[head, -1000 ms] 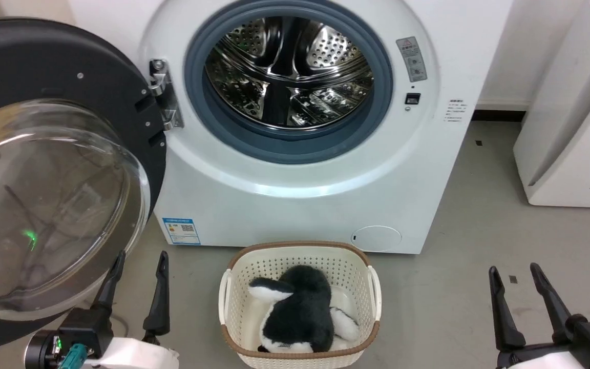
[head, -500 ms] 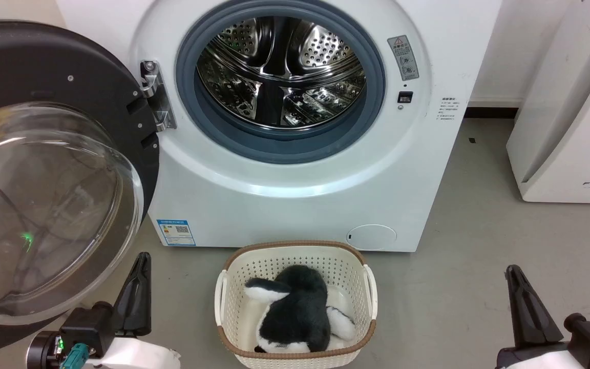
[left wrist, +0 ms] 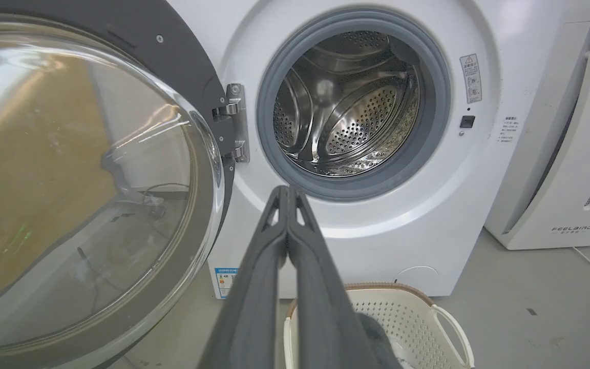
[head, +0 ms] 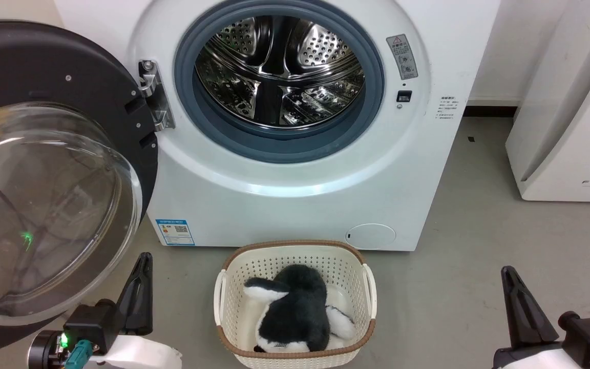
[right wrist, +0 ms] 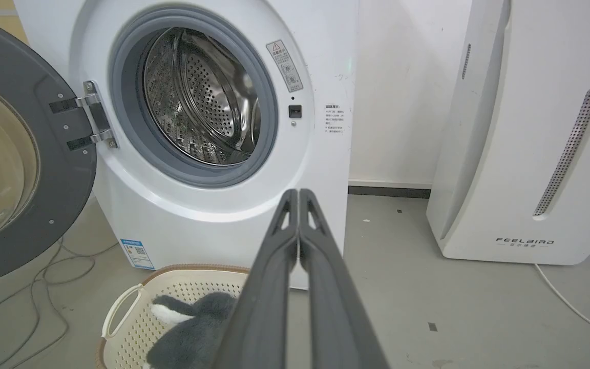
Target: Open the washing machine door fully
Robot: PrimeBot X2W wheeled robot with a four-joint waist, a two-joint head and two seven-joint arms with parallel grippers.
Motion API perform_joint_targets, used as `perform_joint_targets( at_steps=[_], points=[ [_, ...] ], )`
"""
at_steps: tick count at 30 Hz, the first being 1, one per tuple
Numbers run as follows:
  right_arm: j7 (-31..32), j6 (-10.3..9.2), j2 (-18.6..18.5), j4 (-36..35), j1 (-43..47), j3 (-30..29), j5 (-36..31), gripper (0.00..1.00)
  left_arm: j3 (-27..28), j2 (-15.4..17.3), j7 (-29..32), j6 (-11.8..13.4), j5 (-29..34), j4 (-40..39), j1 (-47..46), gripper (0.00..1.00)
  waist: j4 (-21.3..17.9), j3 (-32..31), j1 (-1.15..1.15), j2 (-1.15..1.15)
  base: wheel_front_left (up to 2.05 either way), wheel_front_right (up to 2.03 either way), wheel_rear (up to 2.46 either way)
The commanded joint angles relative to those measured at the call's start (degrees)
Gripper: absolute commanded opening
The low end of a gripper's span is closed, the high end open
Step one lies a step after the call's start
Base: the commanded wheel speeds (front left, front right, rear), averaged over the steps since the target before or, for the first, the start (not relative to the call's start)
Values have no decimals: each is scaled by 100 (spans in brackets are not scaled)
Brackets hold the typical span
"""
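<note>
Pointing up, low nr floor: left end effector & right end effector closed, empty.

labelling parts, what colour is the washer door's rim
Black; the washing machine door shows best in the head view.

Black-rimmed glass door swung wide, white washer drum exposed

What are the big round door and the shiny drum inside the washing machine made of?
The washing machine door looks like clear glass, see-through and bulging, in a black, probably plastic rim. The drum looks like polished steel: mirror-shiny with punched holes.
</note>
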Motion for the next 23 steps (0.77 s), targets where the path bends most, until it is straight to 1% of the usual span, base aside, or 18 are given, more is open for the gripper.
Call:
perform_joint_targets(
  at_steps=[1,23],
  points=[
    [32,1,2,-39,-64,14,-45,0,-14,-13,32,32,23,-41,-5,0,-1,1,0,0,0,0,0],
    [291,2,5,-99,-139,94,-138,0,-102,-29,290,159,95,-139,-10,0,-26,22,0,0,0,0,0]
  ],
)
